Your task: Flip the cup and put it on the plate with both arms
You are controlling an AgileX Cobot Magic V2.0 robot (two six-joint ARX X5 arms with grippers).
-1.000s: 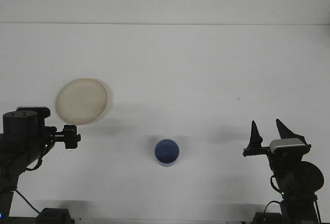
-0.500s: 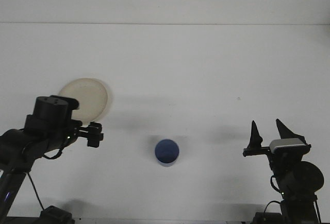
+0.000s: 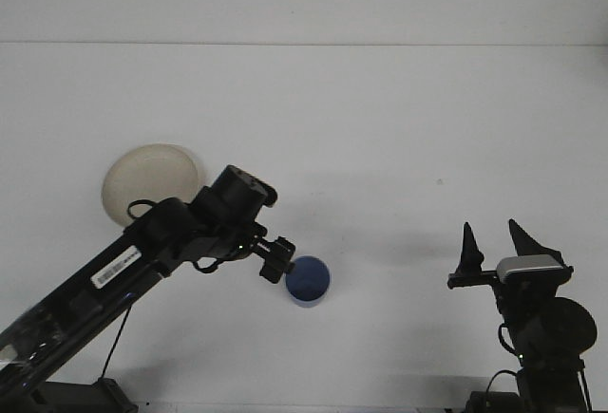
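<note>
A blue cup (image 3: 311, 281) stands on the white table (image 3: 380, 128), a little left of centre and near the front. Its top shows as a flat blue disc. A cream plate (image 3: 150, 179) lies to the far left. My left arm reaches across from the lower left, and it hides the plate's lower right edge. My left gripper (image 3: 276, 257) is in the air, above and just left of the cup. My right gripper (image 3: 493, 244) is at the lower right, well away from the cup, open with its two black fingers pointing up and nothing between them.
The table's far edge meets a pale wall at the top of the view. The right arm's base (image 3: 541, 337) sits at the bottom right corner.
My left arm has swung out from the lower left, past the plate, to the cup's left side. The cup, the plate and the right arm have stayed put.
</note>
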